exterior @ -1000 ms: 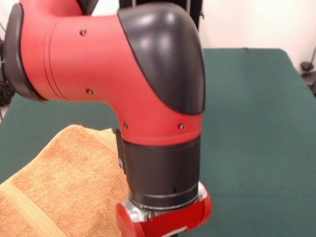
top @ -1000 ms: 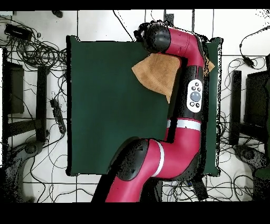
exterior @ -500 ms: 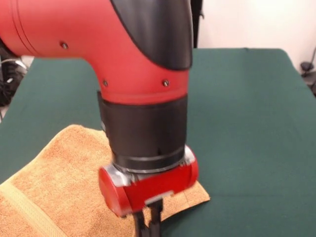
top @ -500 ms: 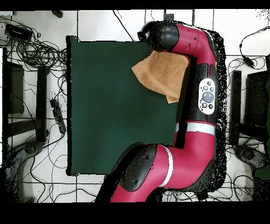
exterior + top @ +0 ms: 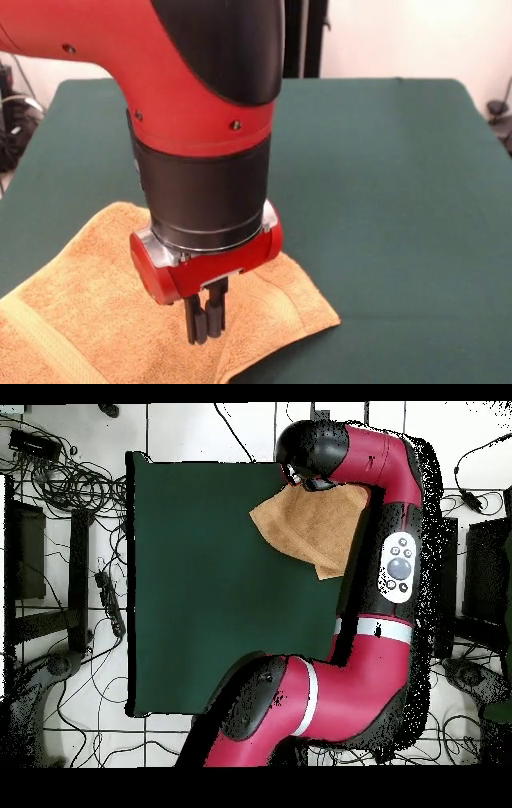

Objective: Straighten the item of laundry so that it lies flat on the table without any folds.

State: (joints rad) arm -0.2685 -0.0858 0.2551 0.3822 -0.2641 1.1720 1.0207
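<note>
While poised with fingers pressed together and empty, hand (image 5: 206, 326) hangs directly above towel (image 5: 96, 304), nearest corner just beyond on worktop (image 5: 400, 200), bulk stretching away opposite.

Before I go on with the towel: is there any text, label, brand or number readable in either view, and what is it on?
None can be read.
Arm: no wording or logo visible in the front view.
Button panel on the arm: buttons show in the overhead view, any marks too small to read.
Towel: woven bands only, no label or tag visible.
Table: plain green cloth, no markings.
</note>
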